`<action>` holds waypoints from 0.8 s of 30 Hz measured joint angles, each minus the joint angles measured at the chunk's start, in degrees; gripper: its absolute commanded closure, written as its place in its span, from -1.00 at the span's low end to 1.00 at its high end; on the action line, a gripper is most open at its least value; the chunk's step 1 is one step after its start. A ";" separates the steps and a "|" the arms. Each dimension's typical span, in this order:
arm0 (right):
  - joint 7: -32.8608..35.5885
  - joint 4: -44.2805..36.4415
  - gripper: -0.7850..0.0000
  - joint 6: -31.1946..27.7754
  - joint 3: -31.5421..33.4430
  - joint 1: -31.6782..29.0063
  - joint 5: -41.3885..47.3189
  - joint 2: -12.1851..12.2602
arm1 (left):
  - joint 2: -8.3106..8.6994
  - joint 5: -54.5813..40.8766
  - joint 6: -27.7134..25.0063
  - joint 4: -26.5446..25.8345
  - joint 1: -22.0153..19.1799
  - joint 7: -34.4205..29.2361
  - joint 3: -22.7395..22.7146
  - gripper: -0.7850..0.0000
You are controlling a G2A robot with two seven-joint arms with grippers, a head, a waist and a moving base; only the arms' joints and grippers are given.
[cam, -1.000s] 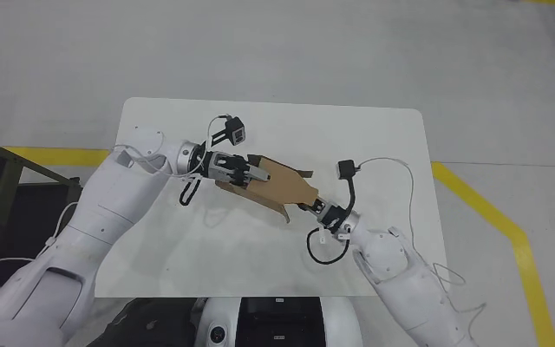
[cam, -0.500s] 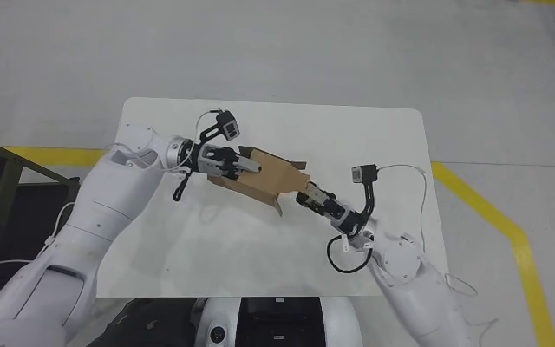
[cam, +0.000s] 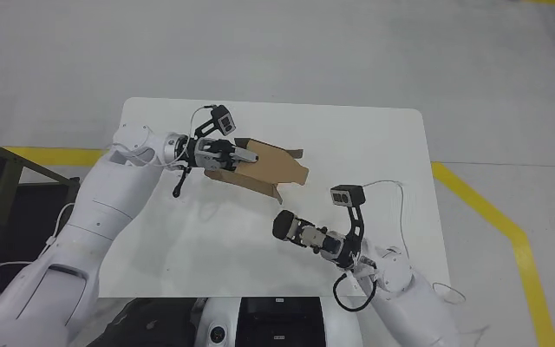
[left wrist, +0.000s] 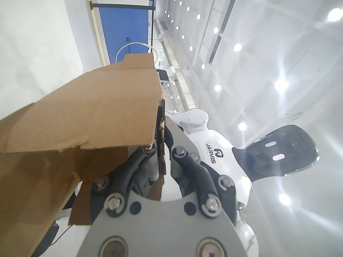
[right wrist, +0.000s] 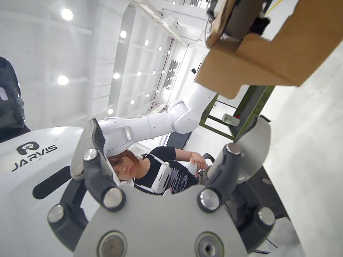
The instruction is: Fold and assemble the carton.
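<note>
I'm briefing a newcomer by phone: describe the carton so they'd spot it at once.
Find the white table. Over its middle, the left gripper is shut on one end of the carton. It is the only brown cardboard thing there, half-folded with loose flaps.

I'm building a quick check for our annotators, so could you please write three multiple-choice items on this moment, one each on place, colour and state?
1. Where is the right gripper relative to the carton? A. Clamped on its flap. B. Apart from it, nearer the robot's edge of the table. C. Inside it.
2. What colour is the carton? A. Brown. B. White. C. Blue.
3. What state is the left gripper in? A. Open, empty. B. Shut on a cable. C. Shut on the carton.
Answers: 1 B, the top view shows bare table between them; 2 A, plain brown cardboard; 3 C, its wrist view shows it clamped on a cardboard edge.
</note>
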 measured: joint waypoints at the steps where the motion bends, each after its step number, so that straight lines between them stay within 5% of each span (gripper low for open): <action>1: 0.43 0.04 -1.00 -0.66 -0.80 0.41 0.61 -0.13 | -0.08 0.12 0.01 -0.01 0.03 0.12 -0.01 1.00; 8: -2.71 1.35 -1.00 -5.36 -1.81 2.75 1.20 -0.80 | -0.38 0.60 0.27 -0.37 0.62 -1.26 -0.01 1.00; 24: -7.87 3.37 -1.00 -3.63 -1.75 5.36 -0.03 -1.36 | -0.89 -0.66 2.40 -0.01 1.46 -5.07 -0.40 1.00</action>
